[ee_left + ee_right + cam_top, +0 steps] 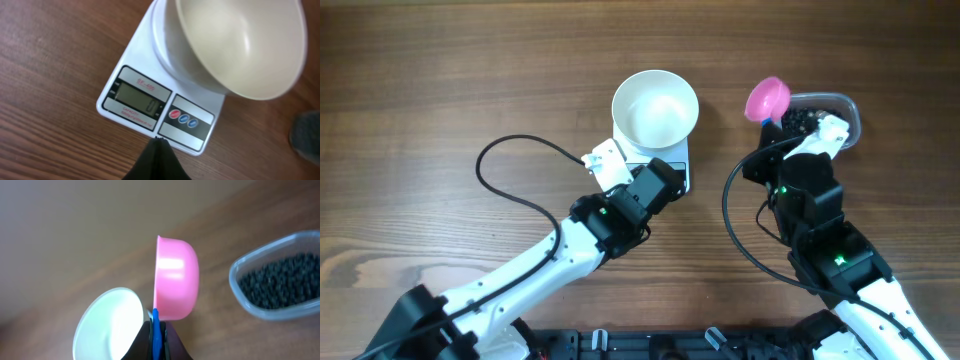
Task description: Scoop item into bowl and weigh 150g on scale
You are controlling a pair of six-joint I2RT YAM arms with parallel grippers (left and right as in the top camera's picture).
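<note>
The white bowl [655, 107] [240, 45] stands empty on the white scale [682, 168] [150, 102], whose grey display and three round buttons face my left arm. My left gripper [159, 142] [663, 182] is shut with nothing in it, its tip just off the scale's front edge. My right gripper [157, 330] [783, 125] is shut on the blue handle [156, 327] of the pink scoop [175, 277] [768, 98]. The scoop hangs between the bowl [110, 325] and the tub, and no pellets show in it. The black pellets [280, 282] [798, 122] lie heaped in the clear tub [240, 287] [845, 108].
The tub stands to the right of the scale, partly under my right arm. Black cables loop over the wooden table [440, 80] beside each arm. Bare wood lies to the left of and behind the scale.
</note>
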